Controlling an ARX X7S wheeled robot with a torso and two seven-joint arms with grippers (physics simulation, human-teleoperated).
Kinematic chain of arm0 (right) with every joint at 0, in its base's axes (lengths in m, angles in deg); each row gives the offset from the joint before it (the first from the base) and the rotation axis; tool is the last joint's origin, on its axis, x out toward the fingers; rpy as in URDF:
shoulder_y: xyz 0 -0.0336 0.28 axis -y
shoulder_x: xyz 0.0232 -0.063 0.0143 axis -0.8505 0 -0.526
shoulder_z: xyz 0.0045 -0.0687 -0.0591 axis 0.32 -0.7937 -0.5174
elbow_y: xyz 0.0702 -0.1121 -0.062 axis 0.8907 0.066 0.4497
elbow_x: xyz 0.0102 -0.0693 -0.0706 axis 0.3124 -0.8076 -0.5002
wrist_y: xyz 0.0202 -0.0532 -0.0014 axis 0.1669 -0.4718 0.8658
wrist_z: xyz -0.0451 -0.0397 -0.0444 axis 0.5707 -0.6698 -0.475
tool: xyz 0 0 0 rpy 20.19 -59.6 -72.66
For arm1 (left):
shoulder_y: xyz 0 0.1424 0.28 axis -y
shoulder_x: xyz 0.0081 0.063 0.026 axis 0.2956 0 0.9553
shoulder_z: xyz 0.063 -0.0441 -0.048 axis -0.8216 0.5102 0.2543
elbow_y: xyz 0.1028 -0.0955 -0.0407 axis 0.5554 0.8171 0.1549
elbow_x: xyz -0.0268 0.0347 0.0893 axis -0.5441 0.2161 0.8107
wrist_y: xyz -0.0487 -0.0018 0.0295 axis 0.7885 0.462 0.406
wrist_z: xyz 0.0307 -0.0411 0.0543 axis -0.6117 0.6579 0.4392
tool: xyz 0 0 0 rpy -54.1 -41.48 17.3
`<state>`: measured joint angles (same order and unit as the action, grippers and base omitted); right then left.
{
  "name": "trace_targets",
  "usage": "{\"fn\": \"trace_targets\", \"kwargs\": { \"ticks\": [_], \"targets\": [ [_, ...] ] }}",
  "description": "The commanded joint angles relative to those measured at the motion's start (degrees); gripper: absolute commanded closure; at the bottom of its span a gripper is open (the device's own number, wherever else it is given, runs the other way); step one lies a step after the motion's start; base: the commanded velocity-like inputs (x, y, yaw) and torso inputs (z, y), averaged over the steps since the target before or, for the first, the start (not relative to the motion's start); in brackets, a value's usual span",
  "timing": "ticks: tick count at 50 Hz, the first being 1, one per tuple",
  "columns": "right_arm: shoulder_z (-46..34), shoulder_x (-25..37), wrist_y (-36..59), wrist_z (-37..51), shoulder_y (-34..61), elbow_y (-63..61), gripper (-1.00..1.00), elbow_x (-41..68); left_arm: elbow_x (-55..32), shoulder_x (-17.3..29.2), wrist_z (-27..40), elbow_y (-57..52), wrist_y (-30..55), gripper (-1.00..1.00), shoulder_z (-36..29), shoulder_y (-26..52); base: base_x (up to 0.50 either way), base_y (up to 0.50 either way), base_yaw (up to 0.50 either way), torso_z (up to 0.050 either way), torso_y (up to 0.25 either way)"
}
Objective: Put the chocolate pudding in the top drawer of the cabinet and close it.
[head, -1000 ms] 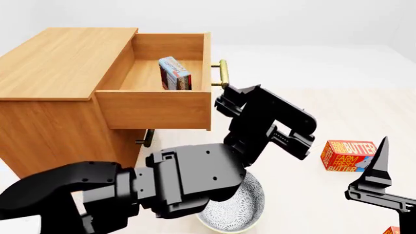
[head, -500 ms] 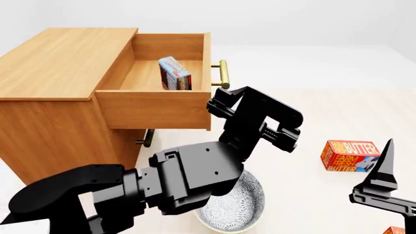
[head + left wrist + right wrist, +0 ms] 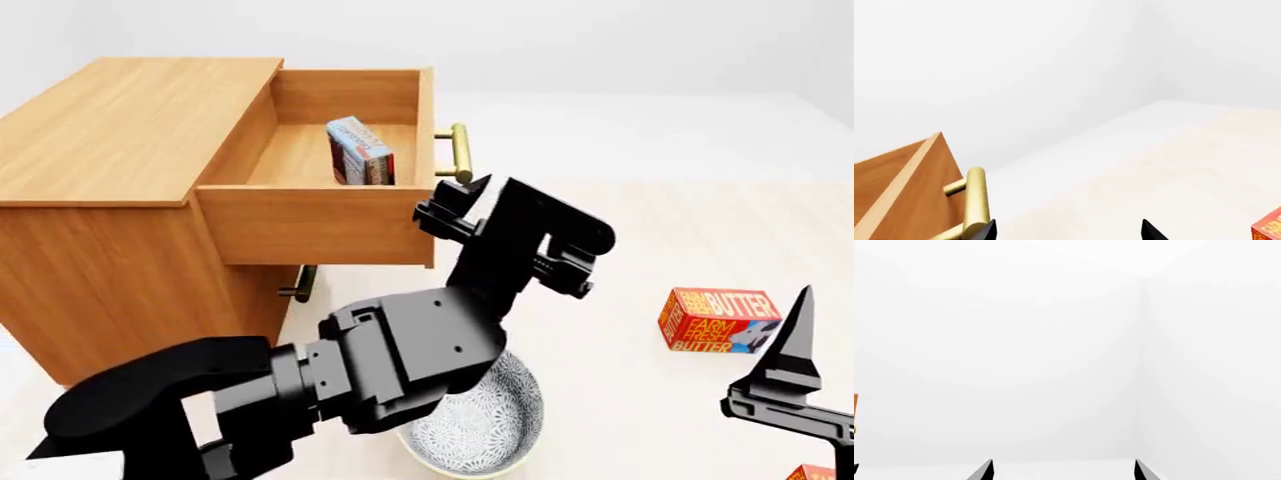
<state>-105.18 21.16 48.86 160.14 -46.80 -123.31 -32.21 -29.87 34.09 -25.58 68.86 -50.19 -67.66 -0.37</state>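
The cabinet (image 3: 127,130) stands at the left with its top drawer (image 3: 320,225) pulled out. The chocolate pudding (image 3: 358,150), a thin blue and red box, stands on edge inside the drawer. The drawer's brass handle (image 3: 458,152) also shows in the left wrist view (image 3: 976,200). My left gripper (image 3: 523,215) is open and empty just in front of the drawer front, one fingertip (image 3: 987,229) right beside the handle's end. My right gripper (image 3: 787,360) is open and empty at the lower right, pointing up; its tips show wide apart in the right wrist view (image 3: 1062,470).
A patterned bowl (image 3: 487,430) sits on the floor below my left arm. A red-orange butter box (image 3: 714,320) lies to the right, and the corner of another (image 3: 805,472) shows at the bottom edge. The lower drawer is shut.
My left gripper has moved left and a little up, closer to the top drawer's handle. The right gripper has barely shifted. The pudding and drawer have not moved.
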Motion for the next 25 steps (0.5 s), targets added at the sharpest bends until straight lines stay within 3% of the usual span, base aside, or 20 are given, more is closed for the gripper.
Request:
{"fn": "trace_targets", "kwargs": {
  "ticks": [1, 12, 25],
  "targets": [
    [0.5, -0.2, -0.1, -0.1, -0.4, 0.1, -1.00, 0.0, -0.5, 0.3, 5.9, 4.4, 1.0, -1.00, 0.3, 0.1, 0.00, 0.00, 0.00, 0.000, 0.000],
    [0.5, -1.1, 0.4, -1.1, 0.4, 0.2, -1.00, 0.5, 1.3, -0.4, 16.2, 9.9, 2.6, -1.00, 1.5, 0.2, 0.01, 0.00, 0.00, 0.000, -0.004],
    [0.4, -2.0, 1.3, -1.8, 1.2, 0.2, -1.00, 0.7, 1.5, 0.1, 18.0, 12.5, 2.8, -1.00, 2.4, 0.5, 0.00, 0.00, 0.00, 0.000, -0.002]
  ]
}}
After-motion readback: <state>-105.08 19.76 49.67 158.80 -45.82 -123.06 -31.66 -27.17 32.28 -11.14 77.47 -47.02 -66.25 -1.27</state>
